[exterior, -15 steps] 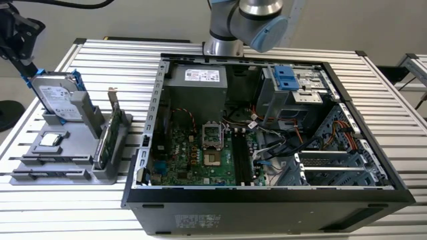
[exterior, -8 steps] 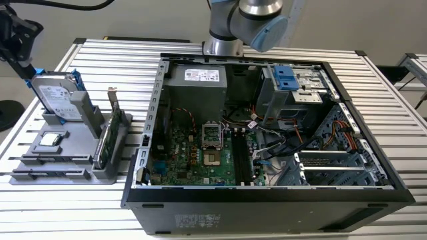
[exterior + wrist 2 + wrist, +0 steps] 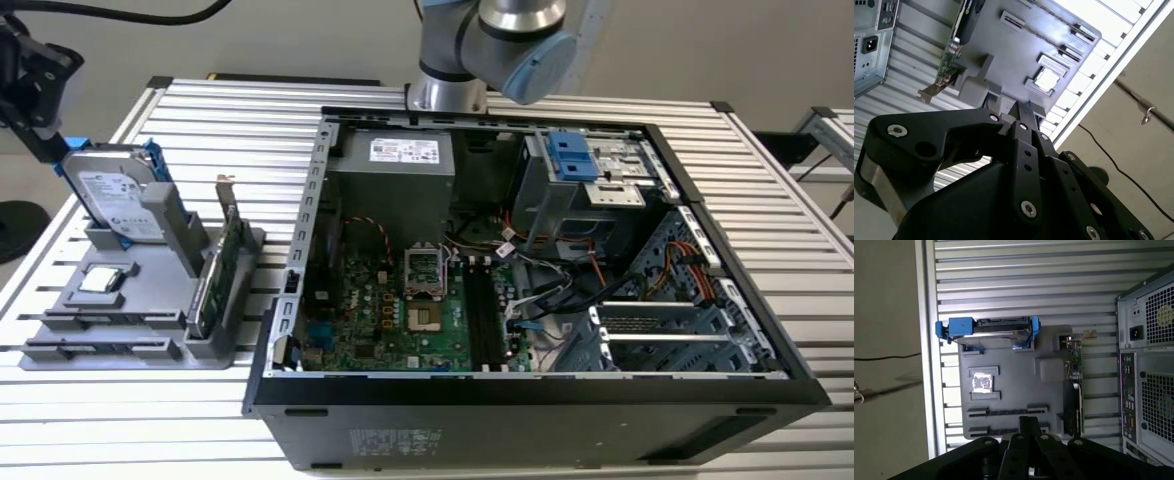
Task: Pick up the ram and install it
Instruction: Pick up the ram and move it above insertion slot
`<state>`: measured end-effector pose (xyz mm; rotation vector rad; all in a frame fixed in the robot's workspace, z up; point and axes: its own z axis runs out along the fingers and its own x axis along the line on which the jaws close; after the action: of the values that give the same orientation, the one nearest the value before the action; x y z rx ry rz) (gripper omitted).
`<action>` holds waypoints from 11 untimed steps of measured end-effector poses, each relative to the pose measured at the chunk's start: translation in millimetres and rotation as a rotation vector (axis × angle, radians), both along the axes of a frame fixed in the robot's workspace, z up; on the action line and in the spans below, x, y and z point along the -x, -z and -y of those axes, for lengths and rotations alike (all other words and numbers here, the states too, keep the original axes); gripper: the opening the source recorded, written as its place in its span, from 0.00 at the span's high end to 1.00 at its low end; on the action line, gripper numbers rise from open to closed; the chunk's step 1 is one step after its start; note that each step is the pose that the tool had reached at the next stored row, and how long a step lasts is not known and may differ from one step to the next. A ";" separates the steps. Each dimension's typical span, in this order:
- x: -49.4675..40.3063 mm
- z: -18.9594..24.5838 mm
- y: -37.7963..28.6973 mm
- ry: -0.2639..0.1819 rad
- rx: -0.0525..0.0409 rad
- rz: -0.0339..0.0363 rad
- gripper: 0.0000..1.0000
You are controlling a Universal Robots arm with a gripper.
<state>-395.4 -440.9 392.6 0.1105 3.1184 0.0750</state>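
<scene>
The ram (image 3: pixel 1006 411) looks like a thin dark strip lying in a long slot of the gray plastic holder (image 3: pixel 1014 390). Its long side runs toward the green card (image 3: pixel 1076 390). The holder also keeps a hard drive (image 3: pixel 999 326) standing on edge and a square shiny chip (image 3: pixel 981 382) lying flat. The black end effector (image 3: pixel 1029 422) hangs above the holder, fingertips pressed together.

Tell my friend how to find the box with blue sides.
Beside the open computer case, on the exterior view's left, sits a grey holder. The hard drive stands on edge at one end. It's a silver box with blue rails, unlike the thin green card.
</scene>
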 end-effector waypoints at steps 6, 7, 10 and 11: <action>0.0 4.3 0.0 0.000 0.0000 0.0000 1.00; 0.0 4.7 0.0 0.000 0.0000 0.0000 1.00; 0.0 6.1 0.0 0.000 0.0000 0.0000 1.00; 0.0 6.5 0.0 0.000 0.0000 0.0000 1.00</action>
<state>-395.4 -447.4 392.6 0.1105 3.1184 0.0750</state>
